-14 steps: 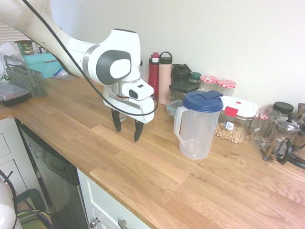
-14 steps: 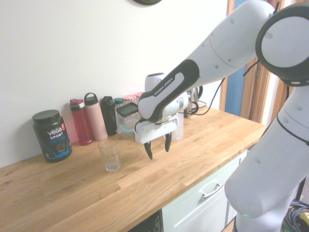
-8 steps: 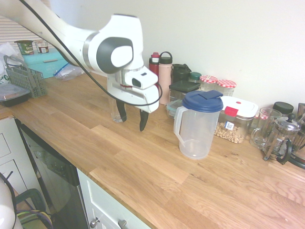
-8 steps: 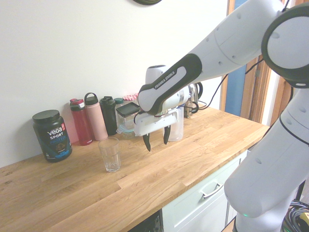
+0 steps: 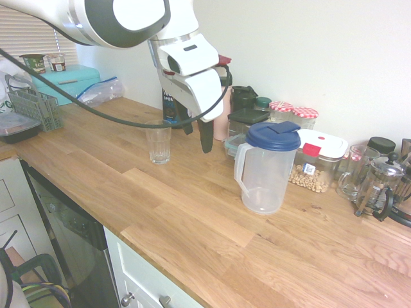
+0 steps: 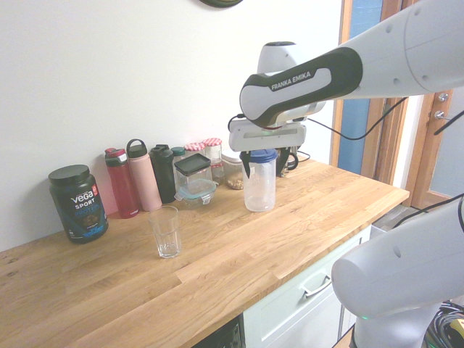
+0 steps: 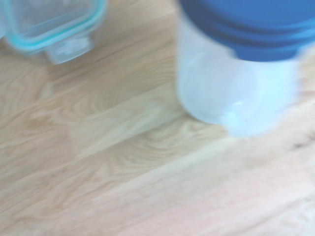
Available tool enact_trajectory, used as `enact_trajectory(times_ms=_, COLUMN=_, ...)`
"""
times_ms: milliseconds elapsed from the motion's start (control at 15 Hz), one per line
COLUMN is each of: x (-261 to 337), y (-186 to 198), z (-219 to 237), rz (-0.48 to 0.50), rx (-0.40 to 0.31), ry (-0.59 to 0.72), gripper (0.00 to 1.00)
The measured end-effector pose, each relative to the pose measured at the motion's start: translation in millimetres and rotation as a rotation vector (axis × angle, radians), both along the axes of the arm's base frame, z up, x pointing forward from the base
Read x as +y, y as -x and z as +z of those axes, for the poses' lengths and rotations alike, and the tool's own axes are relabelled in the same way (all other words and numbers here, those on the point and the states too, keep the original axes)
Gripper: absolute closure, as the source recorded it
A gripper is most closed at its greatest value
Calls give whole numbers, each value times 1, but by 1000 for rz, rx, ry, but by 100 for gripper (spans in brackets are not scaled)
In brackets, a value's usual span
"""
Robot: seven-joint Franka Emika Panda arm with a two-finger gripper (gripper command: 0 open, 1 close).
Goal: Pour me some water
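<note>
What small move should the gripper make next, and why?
Probably shift sideways and down toward the top of the clear plastic pitcher with the blue lid. The open gripper hangs empty above the wooden counter, between the empty drinking glass and the pitcher.

Pitcher (image 5: pixel 265 169): clear plastic with a dark blue lid, closed, and a handle on the side; it stands upright on the wooden desk (image 5: pixel 192 218) and no water level can be made out in it. Drinking glass (image 5: pixel 158 142): clear, ribbed, upright and apparently empty, standing on the same desk well apart from the pitcher, nearer the desk's front edge.
</note>
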State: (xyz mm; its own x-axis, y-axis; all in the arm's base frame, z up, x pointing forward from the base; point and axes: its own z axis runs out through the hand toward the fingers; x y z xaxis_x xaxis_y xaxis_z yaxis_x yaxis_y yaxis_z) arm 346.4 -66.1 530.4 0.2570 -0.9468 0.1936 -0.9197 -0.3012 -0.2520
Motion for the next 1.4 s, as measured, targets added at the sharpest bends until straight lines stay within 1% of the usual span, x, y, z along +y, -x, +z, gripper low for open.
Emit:
enact_trajectory(times_ms=200, x=-21, y=2, z=-5, rz=-15, rx=-54, ry=22, gripper=0)
enact_trajectory(times_ms=467, x=-49, y=-20, z=-23, rz=-1, rx=-99, ry=48, gripper=0)
enact_trajectory(times_ms=800, x=-55, y=-53, z=-49, rz=39, rx=-135, ry=87, gripper=0)
enact_trajectory(times_ms=933, x=-58, y=-65, z=-57, rz=46, rx=-133, ry=93, gripper=0)
enact_trajectory(times_ms=1000, x=-60, y=-70, z=-59, rz=46, rx=-129, ry=91, gripper=100)
enact_trajectory(times_ms=1400, x=-66, y=-90, z=-73, rz=47, rx=-104, ry=80, gripper=100)
